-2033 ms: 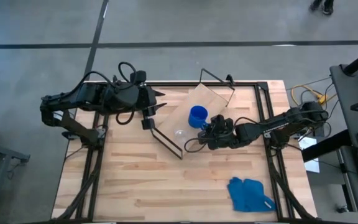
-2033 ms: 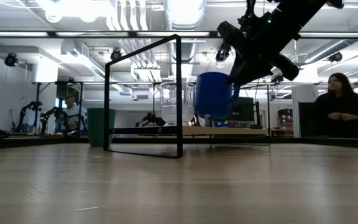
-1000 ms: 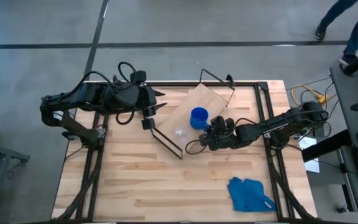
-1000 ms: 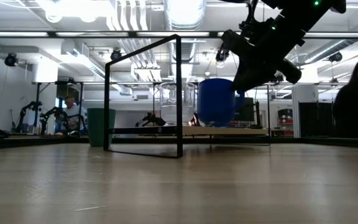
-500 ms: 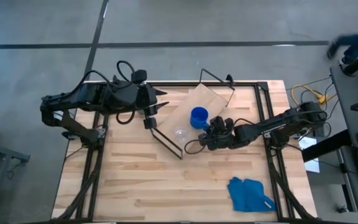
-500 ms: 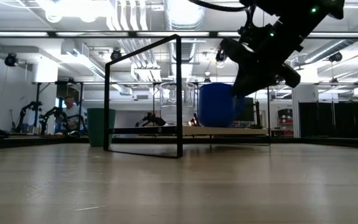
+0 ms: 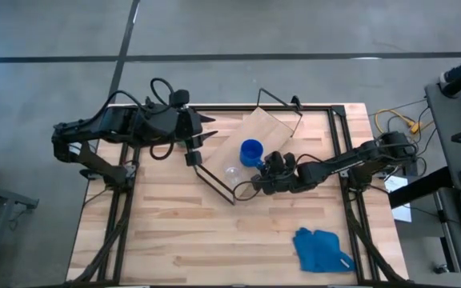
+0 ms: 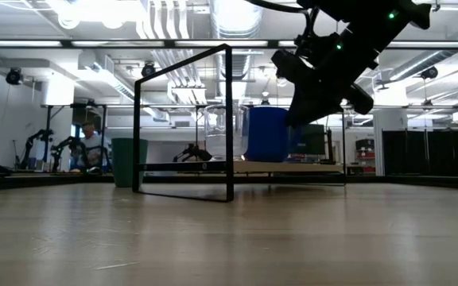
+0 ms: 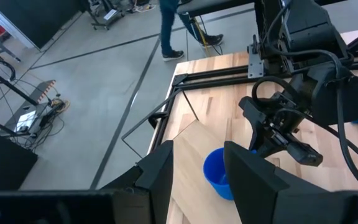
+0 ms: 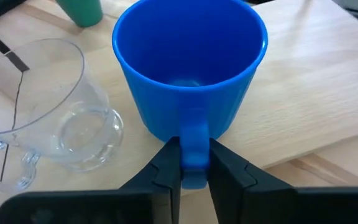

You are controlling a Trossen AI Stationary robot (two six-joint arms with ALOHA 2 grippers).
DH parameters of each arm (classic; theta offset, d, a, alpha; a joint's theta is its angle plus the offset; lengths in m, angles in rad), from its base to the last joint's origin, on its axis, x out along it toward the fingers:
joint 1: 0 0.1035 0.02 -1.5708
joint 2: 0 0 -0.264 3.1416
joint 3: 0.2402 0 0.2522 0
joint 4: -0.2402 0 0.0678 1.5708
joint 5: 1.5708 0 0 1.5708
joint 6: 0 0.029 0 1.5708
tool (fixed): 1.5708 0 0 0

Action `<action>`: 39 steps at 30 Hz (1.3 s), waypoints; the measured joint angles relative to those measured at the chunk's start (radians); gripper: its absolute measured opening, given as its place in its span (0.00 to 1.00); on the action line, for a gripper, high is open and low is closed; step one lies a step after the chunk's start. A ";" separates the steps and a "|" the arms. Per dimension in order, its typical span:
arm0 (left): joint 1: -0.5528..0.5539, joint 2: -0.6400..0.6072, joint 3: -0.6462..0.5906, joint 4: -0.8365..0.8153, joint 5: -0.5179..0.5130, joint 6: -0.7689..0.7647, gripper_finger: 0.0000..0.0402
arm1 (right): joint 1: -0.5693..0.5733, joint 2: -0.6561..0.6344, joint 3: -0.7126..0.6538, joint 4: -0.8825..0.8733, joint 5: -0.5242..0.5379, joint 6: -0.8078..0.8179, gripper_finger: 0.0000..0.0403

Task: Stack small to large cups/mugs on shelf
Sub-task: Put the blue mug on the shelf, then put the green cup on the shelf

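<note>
From above, the bright blue plastic mug with a handle (image 7: 251, 151) stands on the long light-wood shelf board with black wire end frames (image 7: 264, 128), the right gripper (image 7: 264, 166) at its side. The left gripper (image 7: 201, 138) waits near the table's far left, fingers apart.

At table height, the mug (image 8: 265, 134) looks cylindrical and opaque.

The right wrist camera shows the fingers (image 10: 166, 167) clamped on the handle, beside a slightly smaller clear cup (image 10: 48, 118).

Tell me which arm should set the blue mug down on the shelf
Right. Its gripper already pinches the blue mug handle over the shelf; the left gripper waits open at the table's far edge.
</note>
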 joint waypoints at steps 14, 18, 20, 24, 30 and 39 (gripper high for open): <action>0.000 0.000 -0.002 0.000 0.000 0.000 0.32 | -0.008 0.000 0.000 0.001 -0.025 0.005 0.25; 0.000 0.000 -0.002 0.000 0.000 0.000 0.32 | -0.008 -0.012 0.000 0.002 -0.040 0.005 0.26; 0.000 0.000 -0.002 0.000 0.000 0.000 0.32 | -0.008 -0.026 0.000 0.001 -0.043 0.005 0.26; 0.000 0.000 -0.002 0.000 0.000 0.000 0.32 | -0.008 -0.078 0.000 0.002 -0.044 -0.003 0.26; 0.000 0.000 -0.002 0.000 -0.001 -0.001 0.32 | -0.008 -0.206 0.000 0.002 -0.044 -0.049 0.24; 0.006 0.000 -0.003 -0.119 -0.121 -0.212 0.32 | -0.008 -0.437 0.001 0.003 -0.083 -0.067 0.23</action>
